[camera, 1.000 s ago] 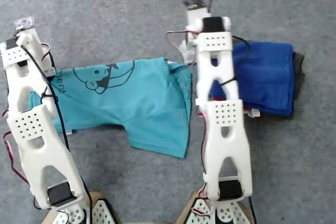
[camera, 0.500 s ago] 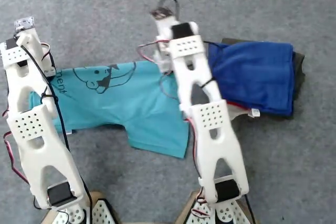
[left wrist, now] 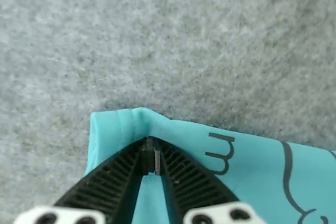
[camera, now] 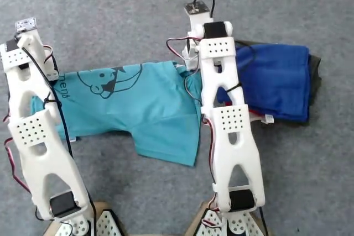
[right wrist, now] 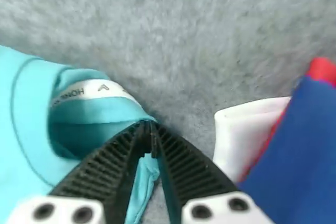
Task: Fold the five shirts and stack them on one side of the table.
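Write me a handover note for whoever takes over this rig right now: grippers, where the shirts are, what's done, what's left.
Left gripper: shut on a hemmed corner of the teal shirt.
Right gripper: shut on the same shirt beside its collar.
Teal shirt: folded in half lengthwise on the table.
Done: folded stack, blue on top, beside the right arm; its count cannot be told.
Left: finish folding the teal shirt and add it to the stack.

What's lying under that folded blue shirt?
A dark shirt peeks out beneath the blue shirt, plus a white edge and a red edge; the rest is covered.
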